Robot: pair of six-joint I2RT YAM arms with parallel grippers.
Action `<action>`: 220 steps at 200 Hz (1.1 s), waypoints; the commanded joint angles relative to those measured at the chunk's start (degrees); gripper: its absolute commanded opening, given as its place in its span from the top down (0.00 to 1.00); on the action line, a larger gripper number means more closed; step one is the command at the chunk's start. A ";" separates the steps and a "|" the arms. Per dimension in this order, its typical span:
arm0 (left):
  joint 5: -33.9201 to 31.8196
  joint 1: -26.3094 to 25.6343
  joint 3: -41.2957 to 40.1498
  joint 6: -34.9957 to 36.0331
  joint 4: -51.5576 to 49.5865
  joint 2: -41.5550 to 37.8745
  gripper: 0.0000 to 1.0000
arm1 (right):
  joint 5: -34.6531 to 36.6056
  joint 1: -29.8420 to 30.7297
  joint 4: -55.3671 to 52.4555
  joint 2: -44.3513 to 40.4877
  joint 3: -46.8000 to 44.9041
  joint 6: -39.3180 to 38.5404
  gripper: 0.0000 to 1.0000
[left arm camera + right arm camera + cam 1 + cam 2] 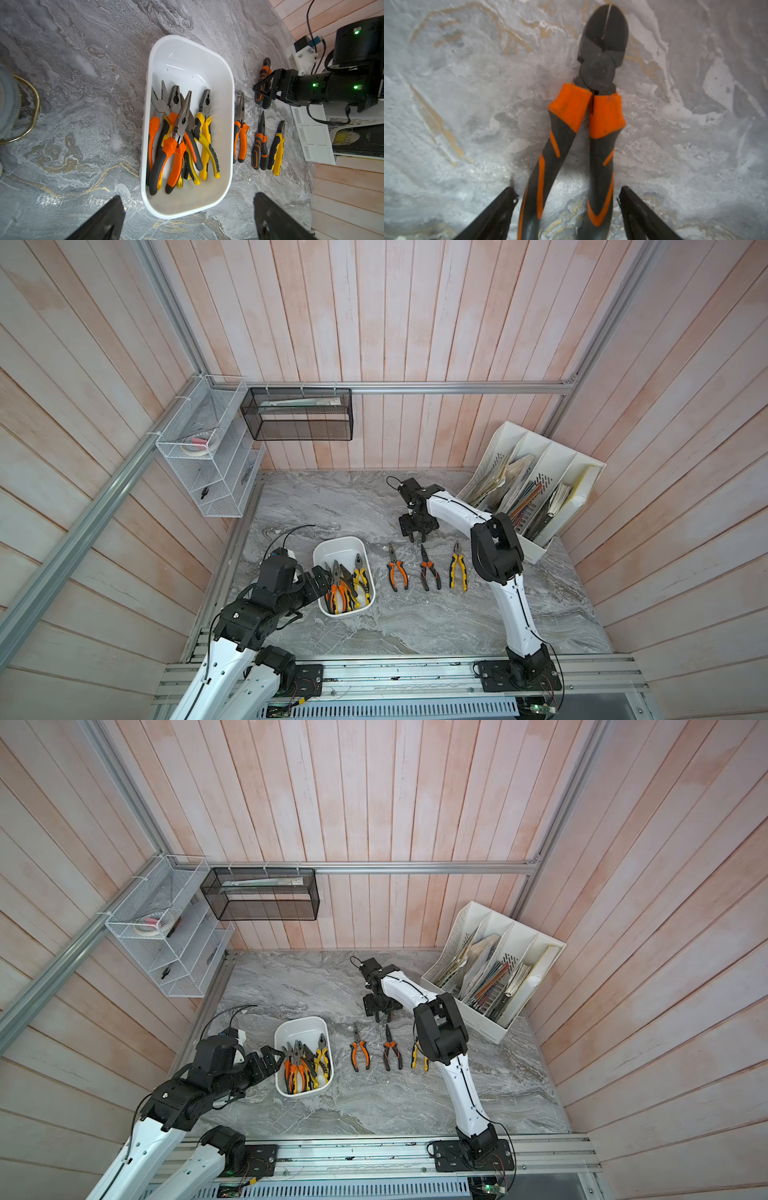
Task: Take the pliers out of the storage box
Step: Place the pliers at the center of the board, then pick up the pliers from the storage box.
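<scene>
pliers: orange/yellow-handled heap in box
box: white, on surface
row: three more beside box
cutter: flat on surface, beyond row
right end effector: apart, straddling cutter handles
left end effector: apart, above box edge
organizer: far right corner

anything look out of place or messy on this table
The orange cutters lie apart, behind the neat row of three pliers, under the open right gripper. In the storage box the other pliers are heaped crosswise.
</scene>
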 commanded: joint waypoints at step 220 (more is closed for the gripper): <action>-20.70 0.20 6.75 -7.45 -7.42 -16.37 0.00 | -20.86 27.54 16.32 -10.26 -5.79 26.92 0.27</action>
